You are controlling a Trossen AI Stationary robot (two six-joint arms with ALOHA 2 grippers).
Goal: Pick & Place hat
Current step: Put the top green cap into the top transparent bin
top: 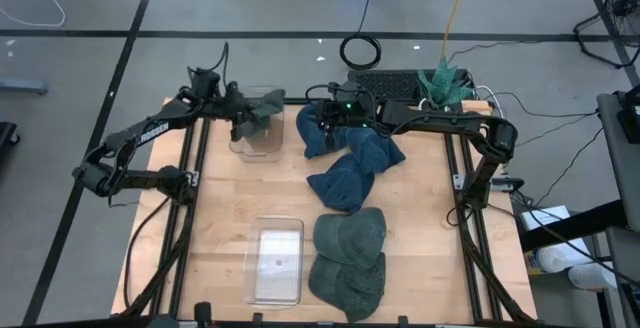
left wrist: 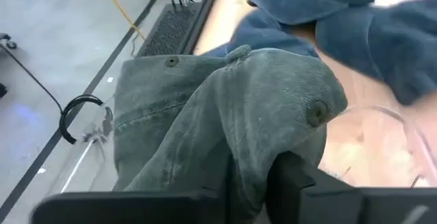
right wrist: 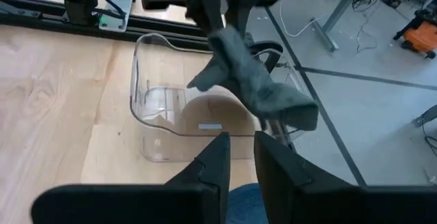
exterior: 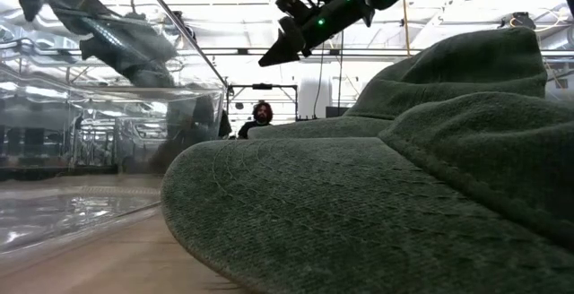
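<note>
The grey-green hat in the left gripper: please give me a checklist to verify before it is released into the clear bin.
1. Grey-green hat held by left gripper: ok, it hangs from the fingers.
2. Hat over the far clear bin: ok, the high view shows it above the bin.
3. Hat already inside the bin: not ok, it hangs above the rim.
4. Bin free of other items: ok, only a small white label shows in the right wrist view.
5. Right gripper clear of the drop: ok, it is over the blue hats, beside the bin.
6. Left grip firmness: cannot tell.
</note>
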